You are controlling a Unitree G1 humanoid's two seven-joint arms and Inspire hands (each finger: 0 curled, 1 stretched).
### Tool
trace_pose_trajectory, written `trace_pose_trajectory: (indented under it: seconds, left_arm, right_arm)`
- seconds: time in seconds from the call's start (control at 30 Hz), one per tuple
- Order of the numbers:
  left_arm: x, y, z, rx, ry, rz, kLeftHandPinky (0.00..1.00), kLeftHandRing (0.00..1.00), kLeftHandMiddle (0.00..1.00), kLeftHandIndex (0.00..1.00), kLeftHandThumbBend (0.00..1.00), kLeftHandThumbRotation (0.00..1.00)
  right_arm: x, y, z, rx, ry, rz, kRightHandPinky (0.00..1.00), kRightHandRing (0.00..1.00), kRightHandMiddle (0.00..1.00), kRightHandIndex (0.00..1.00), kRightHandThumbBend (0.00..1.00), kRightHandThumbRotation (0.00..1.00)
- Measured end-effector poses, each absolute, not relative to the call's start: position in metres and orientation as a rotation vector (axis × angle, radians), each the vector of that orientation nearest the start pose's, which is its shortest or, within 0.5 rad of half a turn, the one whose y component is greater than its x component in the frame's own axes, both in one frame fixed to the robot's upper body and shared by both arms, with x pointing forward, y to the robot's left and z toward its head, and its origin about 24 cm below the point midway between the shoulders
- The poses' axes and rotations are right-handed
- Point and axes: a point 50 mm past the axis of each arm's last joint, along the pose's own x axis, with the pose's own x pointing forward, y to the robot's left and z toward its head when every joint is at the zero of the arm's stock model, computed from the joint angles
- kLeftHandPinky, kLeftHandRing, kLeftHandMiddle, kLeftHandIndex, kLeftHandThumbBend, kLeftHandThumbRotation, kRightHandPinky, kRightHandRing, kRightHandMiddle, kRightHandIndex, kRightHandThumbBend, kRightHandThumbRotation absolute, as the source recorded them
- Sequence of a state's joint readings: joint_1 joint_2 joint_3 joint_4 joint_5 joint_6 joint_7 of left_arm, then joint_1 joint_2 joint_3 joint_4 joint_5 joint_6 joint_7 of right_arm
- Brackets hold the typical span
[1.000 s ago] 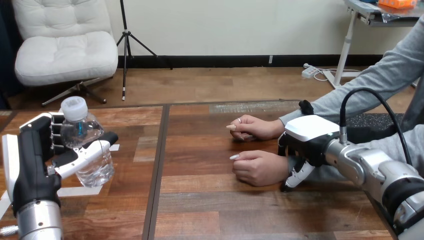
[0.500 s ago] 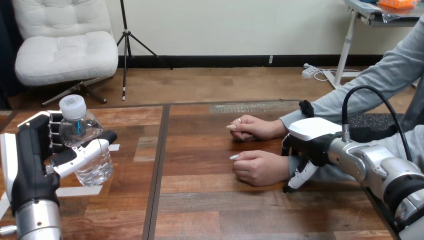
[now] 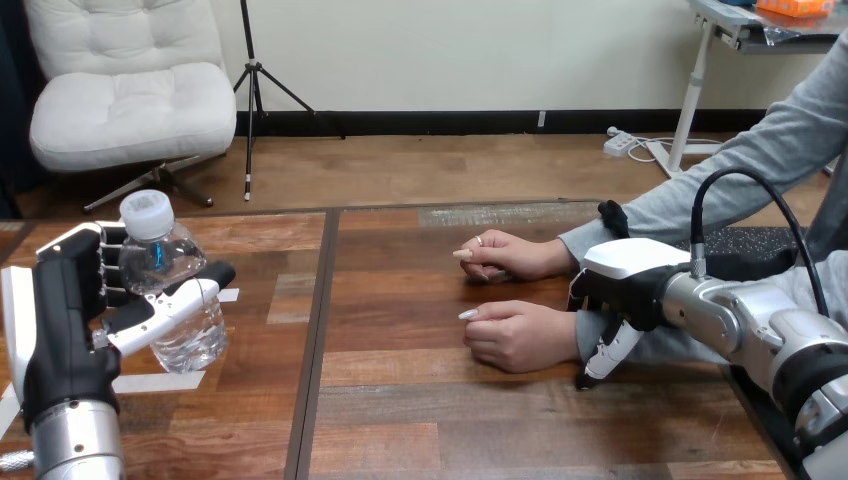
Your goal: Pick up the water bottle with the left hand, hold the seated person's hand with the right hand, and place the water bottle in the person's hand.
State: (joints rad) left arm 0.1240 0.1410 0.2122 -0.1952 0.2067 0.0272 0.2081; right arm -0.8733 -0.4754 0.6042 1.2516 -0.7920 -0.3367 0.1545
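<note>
A clear water bottle (image 3: 178,300) with a white cap is lifted well above the table at the left, tilted slightly. My left hand (image 3: 62,320) is shut on it, fingers behind and thumb across the front. The person's two hands rest on the table at the right as loose fists, the near one (image 3: 517,336) in front of the far one (image 3: 512,256). My right hand (image 3: 625,280) sits over the wrist of the near hand. Its thumb hangs fairly straight down on the wrist's near side, tip by the tabletop, not curled round the wrist.
White tape strips (image 3: 150,382) lie on the table under and beside the bottle. A dark seam (image 3: 318,330) runs down the tabletop between the bottle and the person's hands. A black mat (image 3: 745,248) lies at the far right under the person's forearms.
My right hand has slid a little to the right along the person's near wrist, away from the fist. The left hand and bottle have barely moved.
</note>
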Motion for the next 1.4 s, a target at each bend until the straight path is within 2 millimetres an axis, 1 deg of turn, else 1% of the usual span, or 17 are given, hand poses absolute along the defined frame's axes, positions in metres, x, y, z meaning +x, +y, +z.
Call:
trace_pose_trajectory:
  seconds: [0.57,0.97,1.17,1.27,1.4]
  left_arm:
    - [0.2186,0.2389,0.0705,0.375,-0.080,0.439,0.32,0.37,0.42,0.43,0.74,0.00]
    - [0.2185,0.2390,0.0705,0.375,-0.081,0.439,0.31,0.37,0.42,0.42,0.75,0.00]
    - [0.2185,0.2391,0.0705,0.375,-0.080,0.439,0.31,0.37,0.42,0.42,0.75,0.00]
    - [0.2185,0.2391,0.0705,0.375,-0.080,0.439,0.32,0.37,0.42,0.42,0.75,0.00]
    - [0.2185,0.2391,0.0704,0.375,-0.080,0.439,0.32,0.37,0.42,0.43,0.75,0.00]
  right_arm:
    - [0.3660,-0.2068,0.0424,-1.590,0.312,0.670,0.58,0.65,0.71,0.72,0.85,0.32]
    - [0.3664,-0.2071,0.0433,-1.583,0.318,0.672,0.56,0.62,0.68,0.70,0.86,0.28]
    - [0.3666,-0.2073,0.0438,-1.573,0.318,0.668,0.51,0.57,0.63,0.67,0.85,0.22]
    - [0.3668,-0.2075,0.0442,-1.568,0.318,0.665,0.47,0.53,0.59,0.65,0.85,0.18]
    - [0.3670,-0.2077,0.0446,-1.561,0.318,0.660,0.38,0.45,0.52,0.61,0.85,0.10]
